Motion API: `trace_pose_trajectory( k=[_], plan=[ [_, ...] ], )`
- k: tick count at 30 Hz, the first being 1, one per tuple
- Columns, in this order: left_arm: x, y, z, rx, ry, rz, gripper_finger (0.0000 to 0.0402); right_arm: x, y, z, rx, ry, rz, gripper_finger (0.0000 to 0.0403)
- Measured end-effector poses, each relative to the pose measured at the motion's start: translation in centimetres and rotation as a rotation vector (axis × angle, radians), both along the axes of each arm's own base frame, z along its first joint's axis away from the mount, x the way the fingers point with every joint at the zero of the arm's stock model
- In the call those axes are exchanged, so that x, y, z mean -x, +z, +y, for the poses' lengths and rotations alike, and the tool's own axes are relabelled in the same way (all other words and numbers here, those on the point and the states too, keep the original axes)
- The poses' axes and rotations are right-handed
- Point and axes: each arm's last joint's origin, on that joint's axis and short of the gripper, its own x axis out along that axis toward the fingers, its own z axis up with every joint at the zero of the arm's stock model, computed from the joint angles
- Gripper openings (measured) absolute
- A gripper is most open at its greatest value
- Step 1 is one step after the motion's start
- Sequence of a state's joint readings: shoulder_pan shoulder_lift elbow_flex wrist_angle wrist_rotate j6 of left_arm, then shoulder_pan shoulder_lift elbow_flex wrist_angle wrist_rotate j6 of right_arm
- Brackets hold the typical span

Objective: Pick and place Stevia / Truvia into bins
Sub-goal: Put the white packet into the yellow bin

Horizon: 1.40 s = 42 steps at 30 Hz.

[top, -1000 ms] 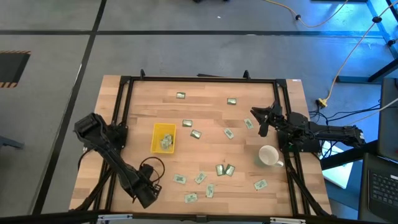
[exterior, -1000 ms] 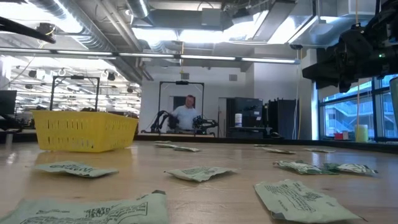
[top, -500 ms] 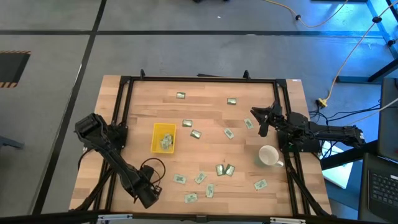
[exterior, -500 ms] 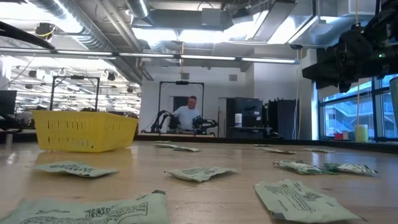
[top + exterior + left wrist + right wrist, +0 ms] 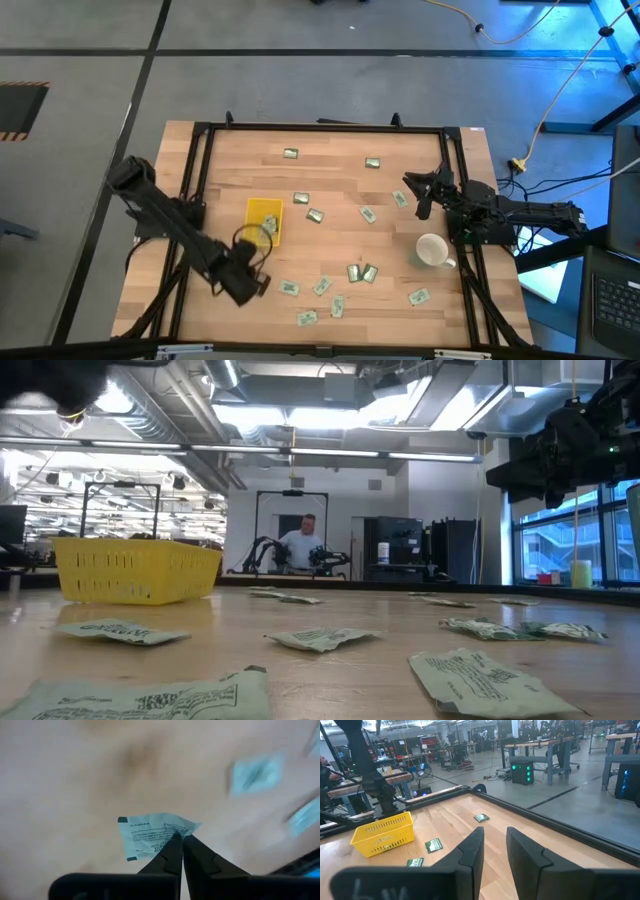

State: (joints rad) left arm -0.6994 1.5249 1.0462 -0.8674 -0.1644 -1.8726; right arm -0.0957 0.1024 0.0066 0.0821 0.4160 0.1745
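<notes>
One flat crinkled paper sachet (image 5: 150, 837) pinched in left gripper (image 5: 179, 840); right gripper (image 5: 492, 845) parted, empty.

Fourteen sachets (image 5: 373, 162), one yellow tray (image 5: 262, 211), one mug (image 5: 432, 250).

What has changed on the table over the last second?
The left arm swung from the table's near left corner up toward the yellow tray, and the left gripper closed on a sachet, which it now carries above the wood. The right gripper, the white mug and the loose sachets around the table have stayed where they were.
</notes>
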Motion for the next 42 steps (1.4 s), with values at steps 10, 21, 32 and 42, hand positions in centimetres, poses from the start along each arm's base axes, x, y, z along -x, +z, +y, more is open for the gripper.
trace_pose_trajectory(
  k=[10, 21, 32, 42],
  plan=[
    [-3.2, 2.2, 8.1, -0.118, -0.151, -0.047, 0.0003, 0.0, 0.0, 0.0, 0.000, 0.000, 0.000, 0.0087],
    [-5.8, -0.4, 14.4, -0.199, -0.243, 0.101, 0.0003, 0.0, 0.0, 0.0, -0.004, 0.000, -0.002, 0.0087],
    [-6.9, -3.2, 15.8, -0.206, -0.370, 0.222, 0.0004, 0.0, 0.0, 0.0, -0.002, 0.000, -0.001, 0.0087],
    [-7.1, -3.7, 15.9, -0.209, -0.362, 0.238, 0.0041, 0.0, 0.0, 0.0, 0.000, 0.000, 0.001, 0.0087]
  ],
)
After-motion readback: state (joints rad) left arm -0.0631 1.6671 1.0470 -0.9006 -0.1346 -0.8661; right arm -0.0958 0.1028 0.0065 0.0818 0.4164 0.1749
